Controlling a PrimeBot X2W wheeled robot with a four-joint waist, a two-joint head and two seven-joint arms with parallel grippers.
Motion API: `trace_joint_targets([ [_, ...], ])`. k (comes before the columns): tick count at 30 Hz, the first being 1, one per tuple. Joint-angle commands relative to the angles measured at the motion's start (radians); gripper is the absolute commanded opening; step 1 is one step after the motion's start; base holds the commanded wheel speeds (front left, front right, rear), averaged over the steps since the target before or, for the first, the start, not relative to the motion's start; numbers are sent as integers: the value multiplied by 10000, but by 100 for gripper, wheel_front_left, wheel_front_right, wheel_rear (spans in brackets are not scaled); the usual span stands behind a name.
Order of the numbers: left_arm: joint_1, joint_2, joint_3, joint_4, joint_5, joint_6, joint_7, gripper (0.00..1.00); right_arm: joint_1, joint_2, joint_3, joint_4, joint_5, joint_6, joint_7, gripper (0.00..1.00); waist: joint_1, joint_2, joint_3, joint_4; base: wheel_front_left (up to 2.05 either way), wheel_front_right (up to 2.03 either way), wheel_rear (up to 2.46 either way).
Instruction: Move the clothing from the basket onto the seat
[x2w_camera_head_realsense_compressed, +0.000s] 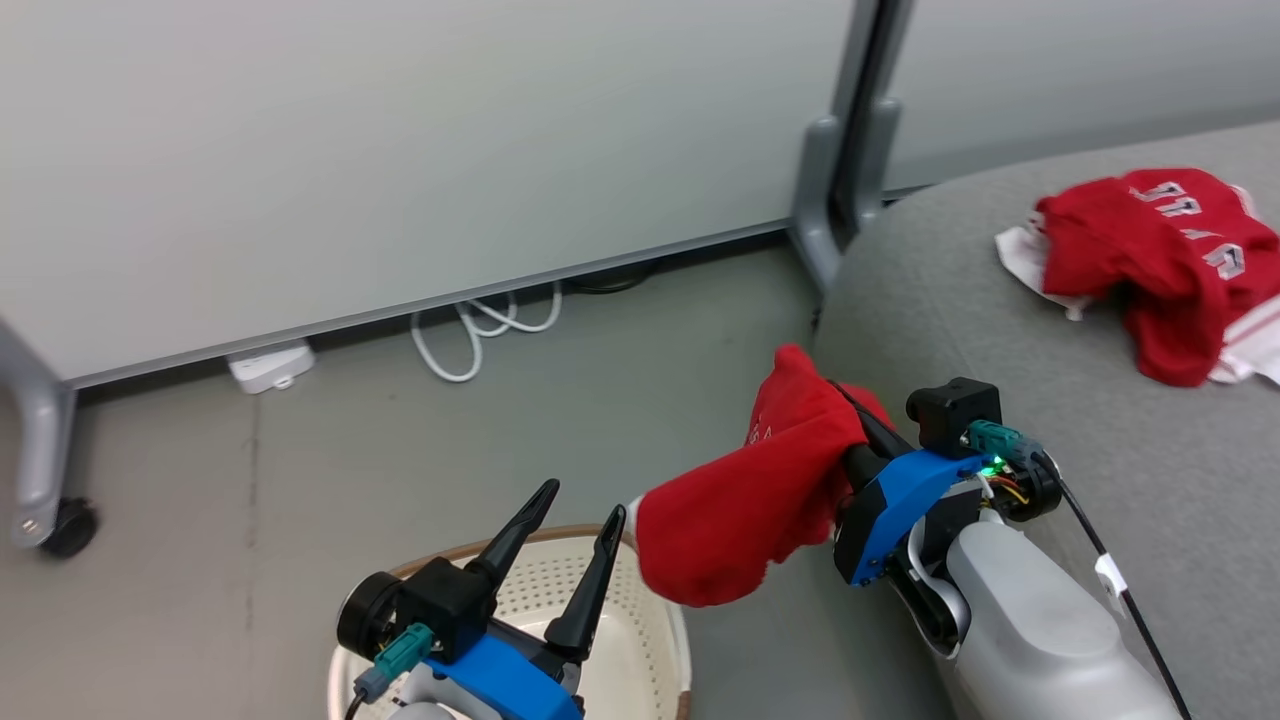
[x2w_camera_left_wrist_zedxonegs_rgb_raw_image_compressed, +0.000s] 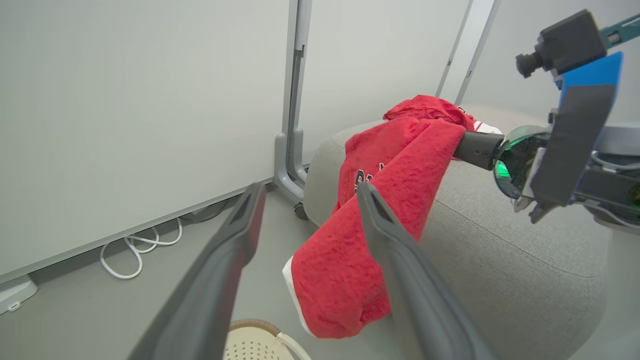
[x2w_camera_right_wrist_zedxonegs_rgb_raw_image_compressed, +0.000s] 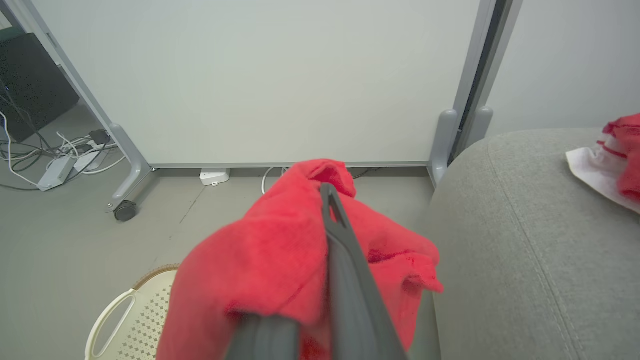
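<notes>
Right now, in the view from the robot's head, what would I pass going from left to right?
Black caster wheel → white power box → looped white cable → left gripper → held red garment → red-and-white lettered garment.

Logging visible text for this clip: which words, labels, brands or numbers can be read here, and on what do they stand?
Folded garment on the seat: large white block letters, upside down and crumpled; no whole word readable.
Held garment in the right gripper: small lettering, creased and partly hidden; unreadable.
Nothing else bears readable text.
</notes>
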Motion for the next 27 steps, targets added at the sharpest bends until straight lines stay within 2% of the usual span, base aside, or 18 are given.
trace_joint_targets([
  [1, -120, 87, -4, 21, 0, -42, -33, 100, -83, 27, -23, -20, -21, -11, -59, 0, -1, 0, 99, -592, 0, 0, 0],
  [10, -56, 252, -8, 41, -79, -43, -33, 100, -109, 273, -90, 79, 11, -11, -158, 0, -1, 0, 40, -2484, 0, 0, 0],
  [16, 2, 262, -26, 10, -63, -43, -31, 100, 26, 331, 9, 54, 235, -11, -177, 0, -1, 0, -43, -3460, 0, 0, 0],
  [20, -33, 226, -71, 25, -67, -44, -33, 100, 127, 251, 74, 74, 305, -11, -160, 0, -1, 0, -52, -3799, 0, 0, 0],
  [27, -71, 241, -193, 31, -70, -44, -33, 100, 211, 186, 105, 68, 397, -11, -203, 0, -1, 0, 25, -3951, 0, 0, 0],
])
